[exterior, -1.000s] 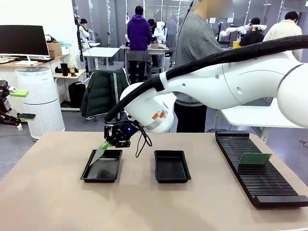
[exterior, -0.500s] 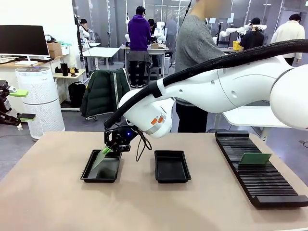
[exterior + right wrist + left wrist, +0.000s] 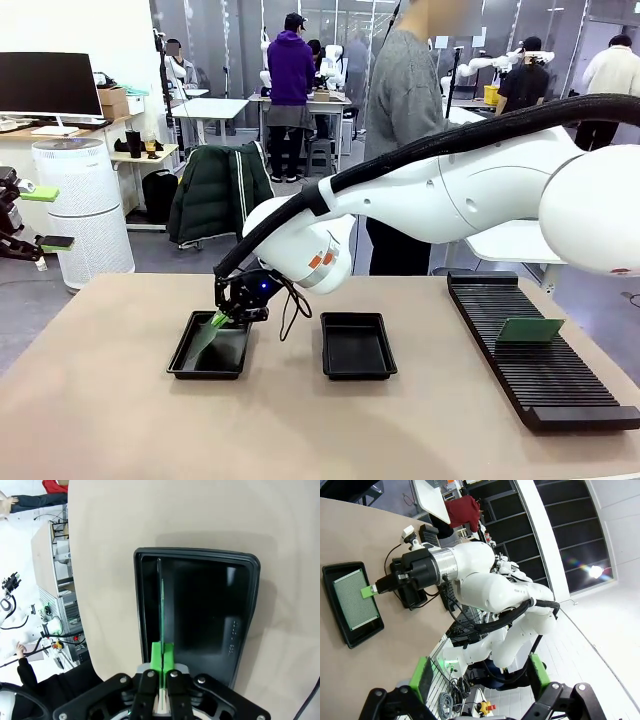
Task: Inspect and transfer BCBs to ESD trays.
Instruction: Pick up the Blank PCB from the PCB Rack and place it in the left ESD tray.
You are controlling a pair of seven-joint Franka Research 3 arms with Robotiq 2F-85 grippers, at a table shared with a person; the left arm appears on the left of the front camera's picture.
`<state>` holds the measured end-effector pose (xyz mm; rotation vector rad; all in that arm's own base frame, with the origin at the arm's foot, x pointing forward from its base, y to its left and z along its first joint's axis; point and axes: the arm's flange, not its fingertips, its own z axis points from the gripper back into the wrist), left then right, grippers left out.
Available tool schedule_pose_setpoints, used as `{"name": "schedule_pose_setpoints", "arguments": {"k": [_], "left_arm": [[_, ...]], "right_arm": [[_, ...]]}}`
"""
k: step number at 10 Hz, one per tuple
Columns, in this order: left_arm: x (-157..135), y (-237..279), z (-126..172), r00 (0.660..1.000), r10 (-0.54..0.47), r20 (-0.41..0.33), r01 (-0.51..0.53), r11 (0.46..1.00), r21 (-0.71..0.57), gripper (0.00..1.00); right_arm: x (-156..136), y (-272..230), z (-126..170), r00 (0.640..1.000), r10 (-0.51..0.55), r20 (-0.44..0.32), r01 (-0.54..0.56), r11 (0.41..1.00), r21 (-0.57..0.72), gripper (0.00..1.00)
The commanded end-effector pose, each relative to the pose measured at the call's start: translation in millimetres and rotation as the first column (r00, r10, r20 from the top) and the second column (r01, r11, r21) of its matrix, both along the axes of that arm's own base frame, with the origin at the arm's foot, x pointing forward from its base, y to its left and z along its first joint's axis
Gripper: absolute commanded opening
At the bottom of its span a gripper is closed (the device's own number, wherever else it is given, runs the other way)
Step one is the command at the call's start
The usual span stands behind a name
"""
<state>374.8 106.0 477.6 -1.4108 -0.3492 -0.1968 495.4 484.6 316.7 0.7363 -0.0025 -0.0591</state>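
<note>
Transfer one underway: left fingers (image 3: 424,677) apart, holding nothing; right fingers (image 3: 156,655) clamped on a tilted board (image 3: 205,338), low edge inside the left tray (image 3: 205,375), not yet released; second tray (image 3: 358,374) at its 3 o'clock bare; spare board (image 3: 530,330) standing in the rack (image 3: 560,385) at far 3 o'clock.

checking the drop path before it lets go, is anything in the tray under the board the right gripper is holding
Nothing visible. The right gripper holds the board tilted, with its low end down inside the tray. The tray floor looks bare beneath it. The second tray sits apart, to the side.
</note>
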Motion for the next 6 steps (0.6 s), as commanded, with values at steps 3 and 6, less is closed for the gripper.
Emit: {"name": "schedule_pose_setpoints", "arguments": {"k": [3, 6], "left_arm": [[-1, 1, 1, 1.0, 0.001, 0.002, -0.001, 1.0, -0.003, 1.0], [-1, 1, 1, 1.0, 0.001, 0.002, -0.001, 1.0, -0.003, 1.0]], "right_arm": [[-5, 7, -4, 0.987, 0.153, 0.056, -0.156, 0.986, 0.064, 0.02], [-3, 5, -2, 0.999, 0.044, 0.021, -0.044, 0.999, 0.008, 0.02]]}}
